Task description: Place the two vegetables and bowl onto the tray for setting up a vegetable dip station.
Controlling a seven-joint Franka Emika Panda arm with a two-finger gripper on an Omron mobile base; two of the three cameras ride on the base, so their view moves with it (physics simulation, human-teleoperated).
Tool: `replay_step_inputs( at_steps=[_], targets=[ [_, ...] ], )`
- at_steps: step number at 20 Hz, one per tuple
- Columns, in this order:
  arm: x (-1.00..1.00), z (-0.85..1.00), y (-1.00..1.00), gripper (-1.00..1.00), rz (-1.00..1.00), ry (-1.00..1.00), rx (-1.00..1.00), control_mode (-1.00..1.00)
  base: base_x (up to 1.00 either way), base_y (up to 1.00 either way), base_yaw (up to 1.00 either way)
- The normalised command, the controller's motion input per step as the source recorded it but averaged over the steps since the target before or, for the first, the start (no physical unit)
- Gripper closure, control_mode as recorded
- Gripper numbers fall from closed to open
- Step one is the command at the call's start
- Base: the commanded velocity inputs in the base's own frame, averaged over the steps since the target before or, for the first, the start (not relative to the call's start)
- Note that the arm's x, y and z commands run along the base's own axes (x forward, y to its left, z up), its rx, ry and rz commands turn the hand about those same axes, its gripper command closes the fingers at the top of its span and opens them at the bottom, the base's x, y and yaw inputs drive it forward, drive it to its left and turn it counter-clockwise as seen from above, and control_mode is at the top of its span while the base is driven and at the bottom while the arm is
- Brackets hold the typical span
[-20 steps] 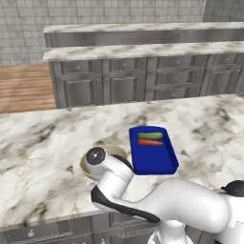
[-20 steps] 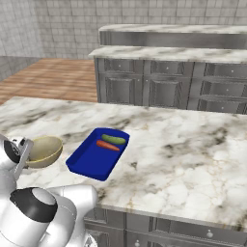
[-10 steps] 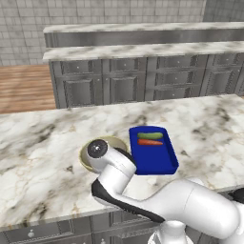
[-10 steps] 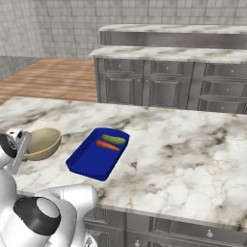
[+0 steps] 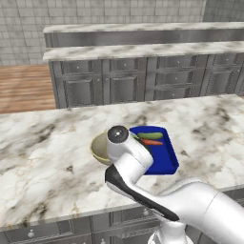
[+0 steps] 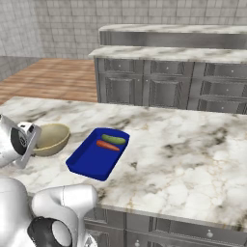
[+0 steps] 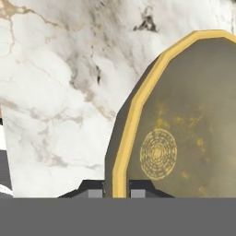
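The yellowish-tan bowl (image 7: 184, 138) has its rim pinched between my two fingertips, so my gripper (image 7: 116, 193) is shut on it. The bowl (image 6: 50, 138) is held just left of the blue tray (image 6: 91, 161), up off the counter. My white wrist hides part of the bowl (image 5: 99, 147) in the left base view. On the tray's (image 5: 166, 161) far end lie the green cucumber (image 6: 114, 140) and the orange carrot (image 6: 107, 145) side by side, also seen as cucumber (image 5: 150, 136) and carrot (image 5: 152, 142).
A marble counter (image 6: 183, 159) stretches wide to the right of the tray. Behind it stand grey cabinets (image 6: 159, 89) under a second marble ledge. Wooden floor (image 5: 24, 88) shows at the far left.
My arm has risen and swung a little toward the tray, and the bowl has come with it, slightly up and nearer the tray. The jaws finished shutting on the rim.
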Motion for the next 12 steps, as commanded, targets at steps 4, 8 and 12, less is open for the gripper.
replay_step_inputs(
  at_steps=[4,8,12],
  targets=[
    [0.0,0.14,-0.67,1.0,0.0,0.0,0.12,-1.0,0.0,0.0,0.0],
    [0.0,0.12,-0.64,1.0,0.0,0.0,0.08,-1.0,0.0,0.0,0.0],
    [0.0,0.03,-0.61,1.0,0.0,0.0,0.05,-1.0,0.0,0.0,0.0]
  ],
)
